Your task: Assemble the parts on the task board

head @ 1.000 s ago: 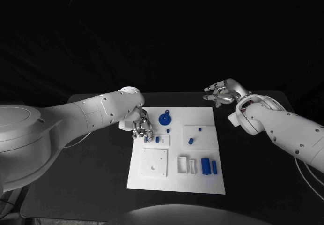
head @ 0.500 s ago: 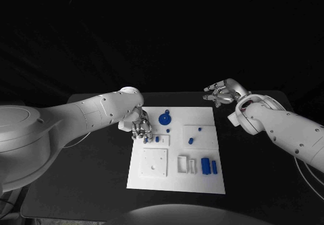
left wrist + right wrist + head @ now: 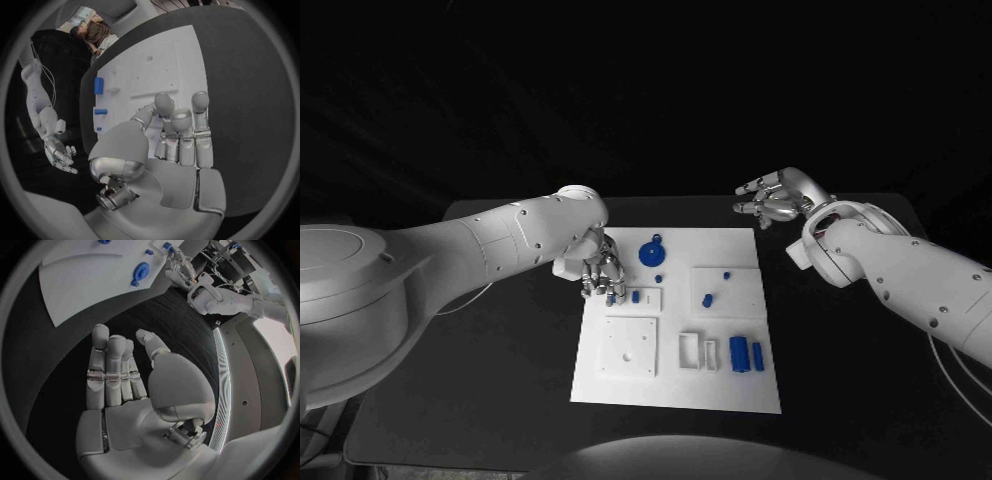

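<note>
Left hand (image 3: 600, 271) at left edge of white flat task board (image 3: 678, 385), fingertips on small blue peg (image 3: 612, 296), apparently pinching it; seating comes next. Right hand (image 3: 773, 199) released, upper right.

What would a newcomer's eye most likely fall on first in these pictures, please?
Probably the white task board in the middle of the black table, bright against the dark and dotted with small blue parts, the round blue part near its far edge standing out most. Next, the left hand with fingertips down at the board's left edge by a small blue part, while the right hand hangs empty beyond the far right corner.
</note>
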`<control>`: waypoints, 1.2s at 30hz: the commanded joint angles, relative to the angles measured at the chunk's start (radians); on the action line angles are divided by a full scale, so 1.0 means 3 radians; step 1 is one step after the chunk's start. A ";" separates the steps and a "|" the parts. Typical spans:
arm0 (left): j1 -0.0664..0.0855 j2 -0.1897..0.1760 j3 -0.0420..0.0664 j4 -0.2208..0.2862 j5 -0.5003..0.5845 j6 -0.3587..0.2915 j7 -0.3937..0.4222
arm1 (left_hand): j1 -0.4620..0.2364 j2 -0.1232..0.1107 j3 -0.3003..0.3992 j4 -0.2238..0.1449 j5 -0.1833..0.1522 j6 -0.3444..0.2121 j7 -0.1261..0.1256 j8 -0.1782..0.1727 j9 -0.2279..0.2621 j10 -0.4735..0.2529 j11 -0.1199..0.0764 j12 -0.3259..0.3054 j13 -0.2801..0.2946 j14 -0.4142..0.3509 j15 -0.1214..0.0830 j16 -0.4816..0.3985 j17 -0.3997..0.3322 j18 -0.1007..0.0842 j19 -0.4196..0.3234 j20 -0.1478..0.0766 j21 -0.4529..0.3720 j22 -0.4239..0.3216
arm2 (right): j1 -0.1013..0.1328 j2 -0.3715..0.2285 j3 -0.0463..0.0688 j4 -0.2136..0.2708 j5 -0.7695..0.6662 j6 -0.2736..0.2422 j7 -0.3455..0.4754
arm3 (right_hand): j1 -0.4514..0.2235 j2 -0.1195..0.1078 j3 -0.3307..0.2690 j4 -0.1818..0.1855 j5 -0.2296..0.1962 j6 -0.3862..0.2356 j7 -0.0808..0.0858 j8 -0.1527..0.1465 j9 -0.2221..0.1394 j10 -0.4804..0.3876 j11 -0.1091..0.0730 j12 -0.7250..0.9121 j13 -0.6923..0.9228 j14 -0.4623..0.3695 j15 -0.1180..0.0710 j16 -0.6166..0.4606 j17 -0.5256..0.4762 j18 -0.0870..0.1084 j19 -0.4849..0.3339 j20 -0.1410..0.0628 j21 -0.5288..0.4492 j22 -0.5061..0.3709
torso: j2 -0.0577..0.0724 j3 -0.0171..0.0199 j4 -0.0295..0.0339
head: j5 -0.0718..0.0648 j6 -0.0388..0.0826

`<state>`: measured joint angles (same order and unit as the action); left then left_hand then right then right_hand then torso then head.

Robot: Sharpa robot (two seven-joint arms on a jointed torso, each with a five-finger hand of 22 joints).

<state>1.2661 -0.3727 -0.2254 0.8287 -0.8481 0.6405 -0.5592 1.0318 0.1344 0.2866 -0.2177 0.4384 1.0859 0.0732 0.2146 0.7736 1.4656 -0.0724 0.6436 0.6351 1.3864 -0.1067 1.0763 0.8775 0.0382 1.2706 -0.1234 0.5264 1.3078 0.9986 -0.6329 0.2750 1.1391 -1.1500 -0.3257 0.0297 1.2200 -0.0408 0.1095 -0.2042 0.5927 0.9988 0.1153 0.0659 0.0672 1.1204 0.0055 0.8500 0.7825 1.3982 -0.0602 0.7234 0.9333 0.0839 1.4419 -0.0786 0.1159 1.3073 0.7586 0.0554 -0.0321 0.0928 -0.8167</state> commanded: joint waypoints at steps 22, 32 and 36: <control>-0.0054 0.0073 -0.0016 -0.0057 -0.0138 -0.0041 -0.0146 | 0.0066 0.0154 0.0077 -0.0014 -0.0693 0.0183 -0.0278 0.0153 0.0016 0.0051 -0.0008 0.0062 0.0018 0.0000 0.0012 -0.0012 -0.0025 -0.0027 0.0012 0.0008 -0.0011 0.0059 | -0.0002 0.0005 0.0002 0.0007 -0.0019 0.0026 0.0004 | -0.0045 0.0007 0.0000 -0.0011 0.0021 -0.0008 0.0023 -0.0011 -0.0002 -0.0022 -0.0001 -0.0009 -0.0003 -0.0021 -0.0002 0.0003 -0.0001 0.0031 0.0006 0.0000 0.0010 0.0053 | 0.0000 0.0005 -0.0006 | -0.0002 -0.0005; -0.0056 0.0075 -0.0016 -0.0082 -0.0097 -0.0014 -0.0170 | 0.0009 0.0139 0.0005 0.0100 -0.0750 0.0198 -0.0291 0.0174 0.0003 0.0056 -0.0010 0.0063 0.0010 -0.0004 0.0013 -0.0017 -0.0032 -0.0030 0.0009 0.0010 -0.0022 0.0057 | -0.0003 0.0007 0.0002 0.0004 -0.0019 0.0029 0.0005 | -0.0045 0.0007 0.0000 -0.0011 0.0021 -0.0008 0.0023 -0.0011 -0.0002 -0.0022 -0.0001 -0.0009 -0.0003 -0.0021 -0.0002 0.0003 -0.0001 0.0031 0.0006 0.0000 0.0010 0.0053 | -0.0001 0.0003 -0.0002 | -0.0011 -0.0003; -0.0056 0.0071 -0.0016 -0.0085 -0.0082 -0.0013 -0.0174 | 0.0019 0.0107 -0.0132 0.0162 -0.0761 0.0193 -0.0294 0.0172 -0.0012 0.0049 -0.0010 0.0057 0.0003 -0.0014 0.0013 -0.0033 -0.0051 -0.0032 0.0008 0.0010 -0.0036 0.0056 | -0.0004 0.0008 0.0002 0.0001 -0.0019 0.0031 0.0004 | -0.0045 0.0007 0.0000 -0.0011 0.0021 -0.0008 0.0023 -0.0011 -0.0002 -0.0022 -0.0001 -0.0009 -0.0003 -0.0021 -0.0002 0.0003 -0.0001 0.0031 0.0006 0.0000 0.0010 0.0053 | -0.0001 0.0002 -0.0002 | -0.0009 0.0000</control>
<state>1.2611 -0.3503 -0.2241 0.8055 -0.8617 0.6377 -0.5882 1.0267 0.1558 0.2522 -0.1691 0.2157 1.1006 0.0368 0.2640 0.7746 1.4666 -0.0714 0.6573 0.6370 1.3862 -0.1066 1.0689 0.8632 0.0382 1.2706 -0.1234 0.5217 1.3074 0.9980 -0.6312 0.2749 1.1391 -1.1504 -0.3247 0.0297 1.2160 -0.0369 0.1095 -0.2041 0.5927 0.9988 0.1153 0.0659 0.0672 1.1204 0.0055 0.8500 0.7825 1.3982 -0.0602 0.7234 0.9332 0.0841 1.4419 -0.0786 0.1159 1.3073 0.7586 0.0565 -0.0331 0.0900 -0.8172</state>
